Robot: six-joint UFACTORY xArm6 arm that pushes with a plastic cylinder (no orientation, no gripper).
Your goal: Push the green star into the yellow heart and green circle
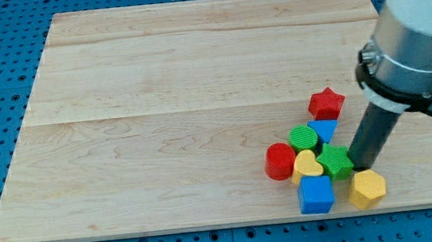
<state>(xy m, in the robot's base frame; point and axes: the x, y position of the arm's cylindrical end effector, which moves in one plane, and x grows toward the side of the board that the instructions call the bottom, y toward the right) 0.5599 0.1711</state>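
The green star lies near the view's bottom right, touching the yellow heart on its left. The green circle sits just above the heart, touching it. My tip rests against the green star's right side, just above the yellow hexagon. The dark rod rises from it up and to the view's right.
A red cylinder touches the heart's left. A blue cube lies below the heart. A blue triangle-like block sits right of the green circle, with a red star above it. The wooden board ends close below the cluster.
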